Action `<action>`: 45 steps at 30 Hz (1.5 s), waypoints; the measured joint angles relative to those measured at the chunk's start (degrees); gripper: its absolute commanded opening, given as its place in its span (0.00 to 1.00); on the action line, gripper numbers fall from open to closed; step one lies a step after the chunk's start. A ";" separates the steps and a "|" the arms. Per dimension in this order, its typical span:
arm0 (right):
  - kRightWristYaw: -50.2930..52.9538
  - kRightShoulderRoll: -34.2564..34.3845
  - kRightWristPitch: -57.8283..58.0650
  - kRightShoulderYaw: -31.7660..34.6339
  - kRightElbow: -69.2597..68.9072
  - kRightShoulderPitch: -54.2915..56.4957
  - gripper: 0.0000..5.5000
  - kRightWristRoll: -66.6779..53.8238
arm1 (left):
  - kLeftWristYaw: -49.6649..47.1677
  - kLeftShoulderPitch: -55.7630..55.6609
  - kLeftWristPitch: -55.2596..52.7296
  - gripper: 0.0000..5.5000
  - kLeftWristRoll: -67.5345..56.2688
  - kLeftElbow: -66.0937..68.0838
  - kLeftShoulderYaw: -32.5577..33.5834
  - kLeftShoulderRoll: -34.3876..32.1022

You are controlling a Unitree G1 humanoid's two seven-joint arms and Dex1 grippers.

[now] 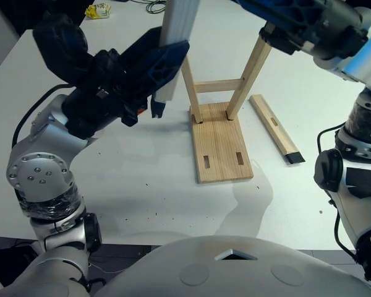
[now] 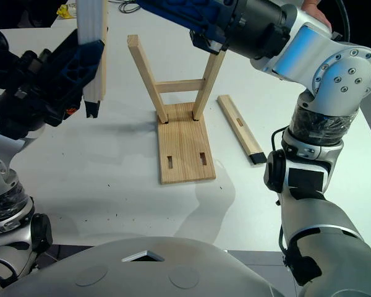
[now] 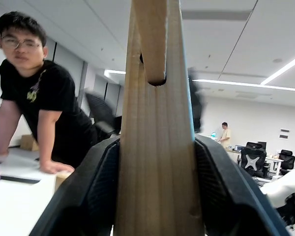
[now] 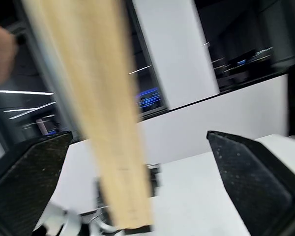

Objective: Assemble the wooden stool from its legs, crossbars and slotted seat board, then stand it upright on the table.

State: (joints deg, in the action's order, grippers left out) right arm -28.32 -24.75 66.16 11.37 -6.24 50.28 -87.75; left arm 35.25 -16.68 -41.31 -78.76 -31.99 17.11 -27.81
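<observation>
Wooden stool (image 1: pixel 220 145): likely light, rigid; grip legs mid-length. Your left gripper (image 3: pixel 157 162) clamps loose leg (image 1: pixel 178 37) at eleven o'clock; right gripper (image 4: pixel 137 137) gapes at that same leg.

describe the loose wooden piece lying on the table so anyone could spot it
On the white table, find the slotted seat board lying flat with two legs standing in it. The loose piece lies on the robot's right of that board, apart from it. It is the only narrow strip lying down, slotted, with a black cap on its near end.
</observation>
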 measured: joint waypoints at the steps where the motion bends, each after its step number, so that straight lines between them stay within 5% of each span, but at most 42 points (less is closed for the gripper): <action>1: -1.05 -0.75 0.98 0.00 1.00 0.02 0.92 -0.53 | 1.18 0.06 0.31 0.37 0.65 0.72 -0.04 -0.49; 16: 3.00 0.55 1.61 0.29 7.69 0.64 0.92 -9.05 | 3.12 3.65 4.24 0.37 2.75 -2.34 -4.21 2.36; 29: 6.63 4.47 -3.96 -3.21 -5.17 -4.71 0.92 -10.25 | 0.99 2.92 5.05 0.37 2.41 -0.56 -7.78 4.58; 45: 8.72 4.33 -7.81 -4.54 -5.87 -5.84 0.49 -12.28 | -0.32 5.43 5.08 0.37 1.24 -3.33 -9.71 5.13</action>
State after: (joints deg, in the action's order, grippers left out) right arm -19.60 -20.41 58.36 6.83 -12.11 44.44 -100.03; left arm 34.93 -11.25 -36.23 -77.52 -35.32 7.40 -22.68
